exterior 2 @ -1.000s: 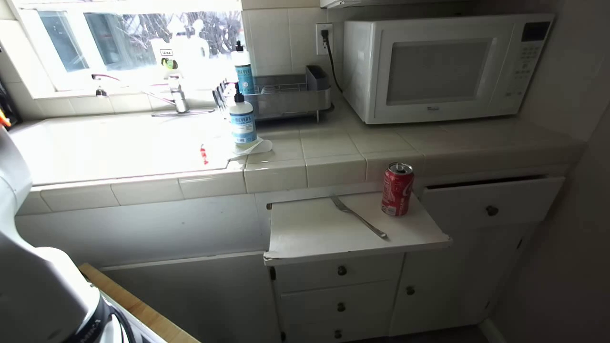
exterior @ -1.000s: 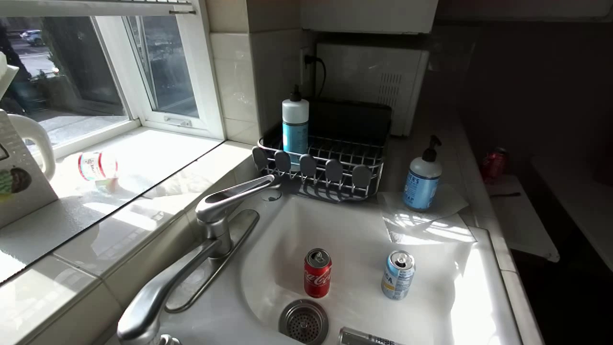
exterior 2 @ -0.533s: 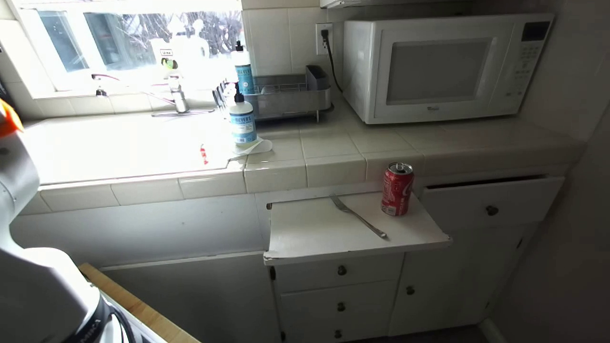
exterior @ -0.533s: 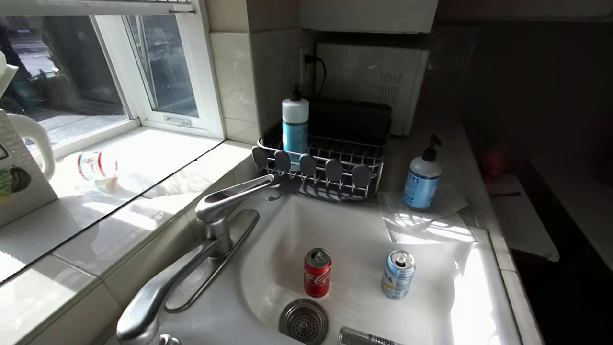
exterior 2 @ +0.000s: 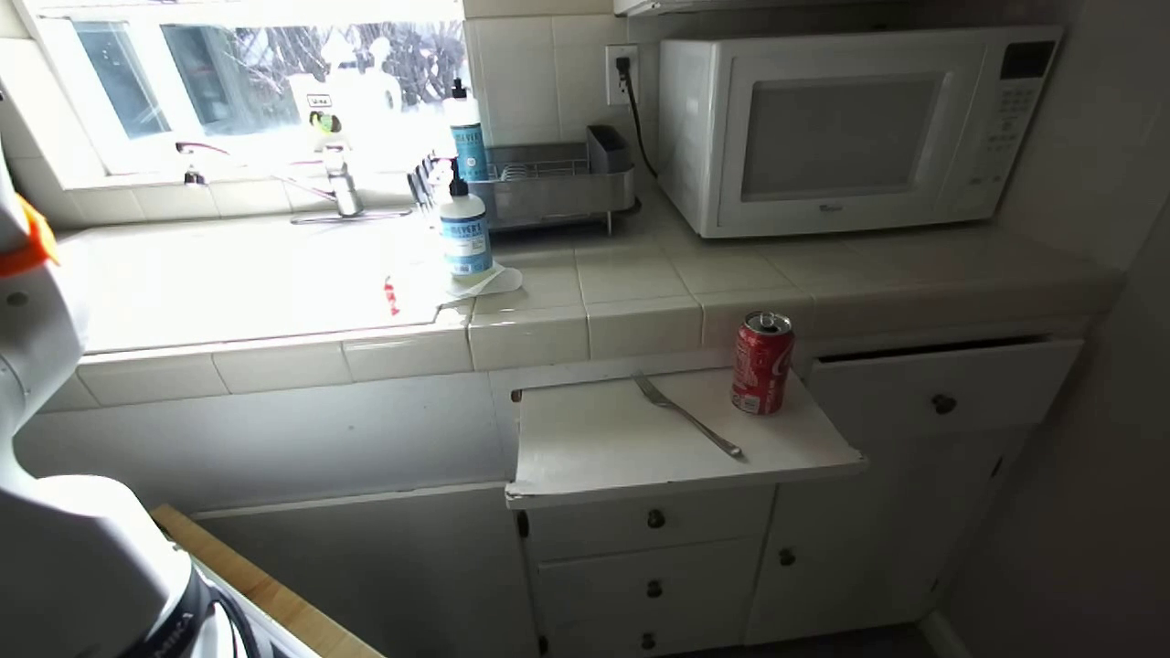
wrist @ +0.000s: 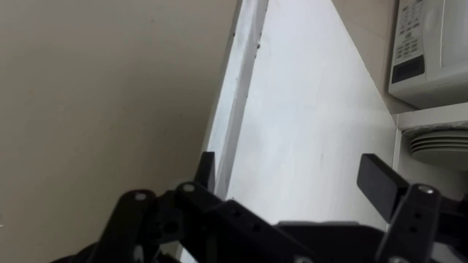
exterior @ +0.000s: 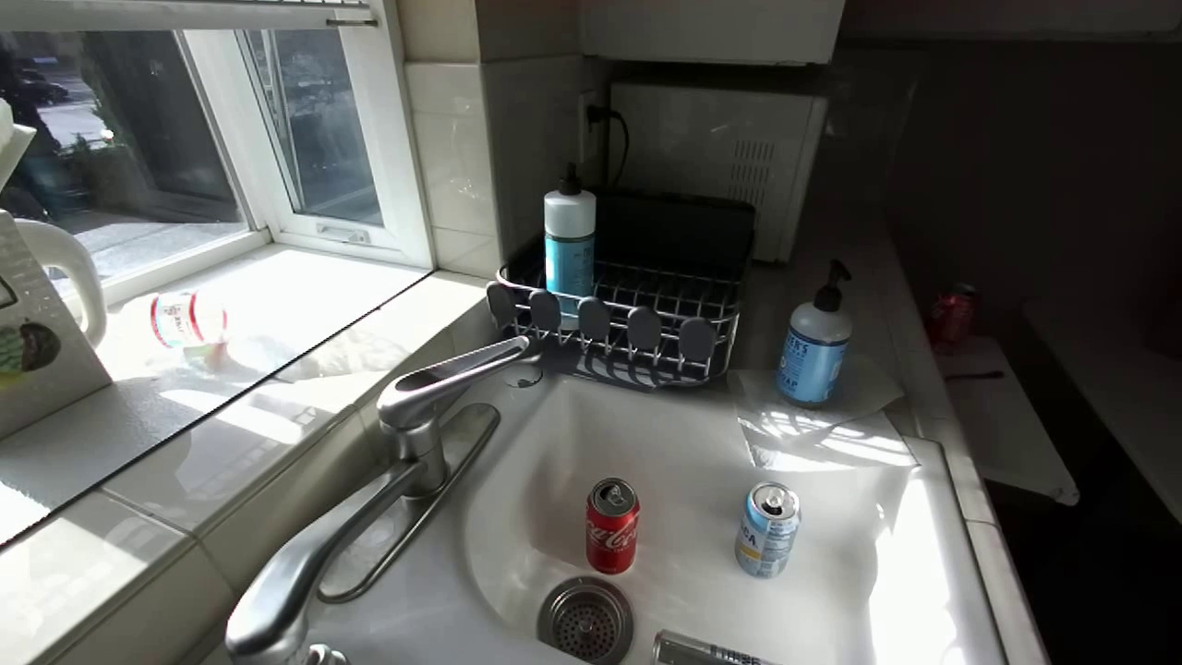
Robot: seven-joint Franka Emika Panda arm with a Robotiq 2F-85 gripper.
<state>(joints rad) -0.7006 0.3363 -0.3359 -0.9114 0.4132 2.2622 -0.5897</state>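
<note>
Black, two-fingered gripper point(wrist: 287, 160) stands at the bottom of the wrist view, and its fingers point(wrist: 380, 182) are spread widely apart. Behind the gap between them shows a flat white panel point(wrist: 310, 109), apparently the nearest thing; whether either finger touches it, I cannot tell. One finger overlaps the panel's long edge, and past this edge is a plain beige wall point(wrist: 109, 91). On the opposite side, stacked pale plates point(wrist: 437, 146) and a white microwave oven point(wrist: 433, 44) are both cut off by the view's border. In an exterior view, the smooth white robot arm point(exterior 2: 82, 548) rises from the lower left corner, narrows, and goes upward to a bright orange band point(exterior 2: 27, 247); the left border cuts off its upper part, and the gripper is outside both exterior views. Strong daylight bleaches the white sink point(exterior 2: 210, 283), so a small red shape point(exterior 2: 391, 297) in it is hard to identify.
</note>
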